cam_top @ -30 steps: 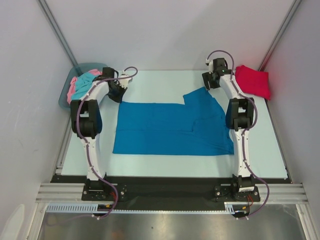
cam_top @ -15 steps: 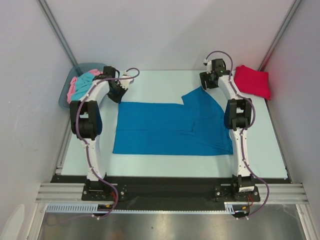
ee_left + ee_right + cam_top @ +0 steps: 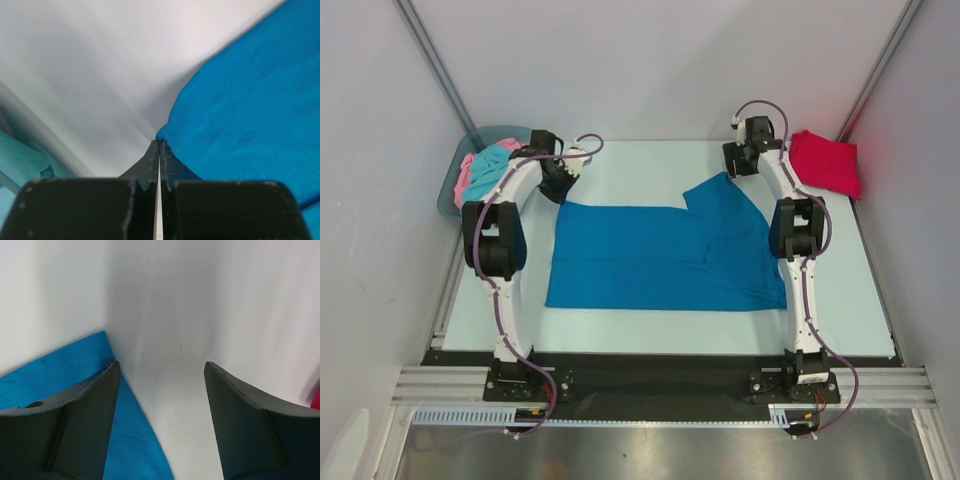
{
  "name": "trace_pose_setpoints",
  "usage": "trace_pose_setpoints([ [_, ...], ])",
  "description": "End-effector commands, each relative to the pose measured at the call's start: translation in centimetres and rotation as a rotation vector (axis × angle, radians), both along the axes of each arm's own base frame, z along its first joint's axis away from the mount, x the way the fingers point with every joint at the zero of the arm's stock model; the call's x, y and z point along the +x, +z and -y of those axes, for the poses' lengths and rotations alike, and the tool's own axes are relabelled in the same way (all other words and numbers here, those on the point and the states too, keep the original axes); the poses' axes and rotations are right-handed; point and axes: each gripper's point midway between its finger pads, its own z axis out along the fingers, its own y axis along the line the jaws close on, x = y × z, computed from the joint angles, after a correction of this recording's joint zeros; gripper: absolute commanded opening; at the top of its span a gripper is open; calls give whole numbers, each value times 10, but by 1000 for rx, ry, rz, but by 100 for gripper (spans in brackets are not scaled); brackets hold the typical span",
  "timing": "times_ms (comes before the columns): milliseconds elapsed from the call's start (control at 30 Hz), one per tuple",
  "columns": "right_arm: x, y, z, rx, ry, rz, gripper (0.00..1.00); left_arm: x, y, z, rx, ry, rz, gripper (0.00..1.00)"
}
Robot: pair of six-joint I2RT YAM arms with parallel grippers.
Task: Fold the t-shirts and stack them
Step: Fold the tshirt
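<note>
left gripper (image 3: 159, 146) closed at blue t-shirt (image 3: 250, 110) corner; right gripper (image 3: 161, 366) spread

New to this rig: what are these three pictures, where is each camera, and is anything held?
The left arm and right arm are robot arms bolted at the table's near edge. The wide picture comes from a camera above and behind them; the close-ups come from cameras on their wrists. A blue shirt lies spread, partly folded, on the table. A folded red shirt sits far right; a bin far left holds a turquoise shirt and a pink shirt. The left end effector is shut at the blue shirt's far-left corner; whether it pinches cloth is unclear. The right end effector is open, holding nothing.
</note>
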Motion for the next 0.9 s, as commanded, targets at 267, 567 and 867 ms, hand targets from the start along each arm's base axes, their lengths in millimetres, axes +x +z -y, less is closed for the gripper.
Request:
trace_pose_setpoints([
  [267,22,67,-9,50,-16,154,73,8,26,13,-18,-35,59,0],
  [567,14,53,-44,142,39,107,70,8,26,17,-14,-49,61,0],
  [867,12,30,-62,153,80,72,67,7,26,20,-16,-49,60,0],
])
